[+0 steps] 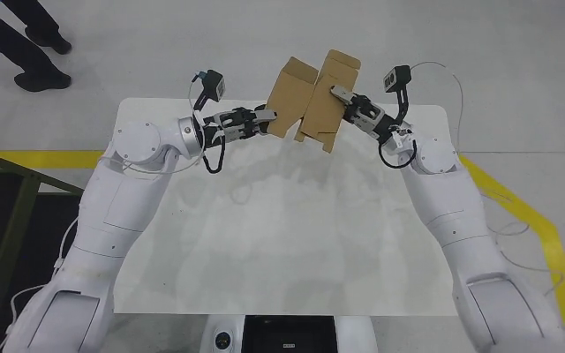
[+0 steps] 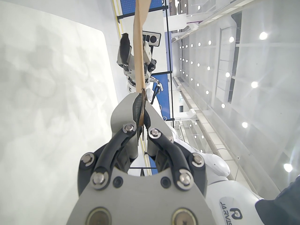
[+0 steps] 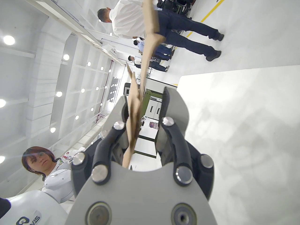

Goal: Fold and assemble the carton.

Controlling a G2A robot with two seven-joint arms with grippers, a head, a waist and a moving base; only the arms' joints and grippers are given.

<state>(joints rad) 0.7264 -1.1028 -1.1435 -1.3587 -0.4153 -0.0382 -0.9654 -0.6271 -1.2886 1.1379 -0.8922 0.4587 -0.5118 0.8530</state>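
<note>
Held up off the white worktop (image 1: 291,247), partly folded: a brown carton (image 1: 291,93), hanging between two grippers that face each other from its opposite ends. Left gripper (image 2: 141,97) clamped fully shut on a thin edge of the cardboard, dark pads (image 2: 137,110) pressed against the sheet from both sides. From those tips, running edge-on straight out and away toward the other arm, with a notched flap at the far end. Right gripper (image 3: 146,94) partly open, jaws set well apart, with a folded double layer of cardboard passing between them. Lying against one finger (image 3: 119,112) only; clear gap to the other finger, no contact there. Beyond the right gripper's tips, splaying into two flaps bent to different angles. From above, two cardboard panels meeting at a crease roughly midway between the grippers, one tilted toward each arm. Both grippers at about the same height, over the worktop's far edge, near each other with just the carton between.
</note>
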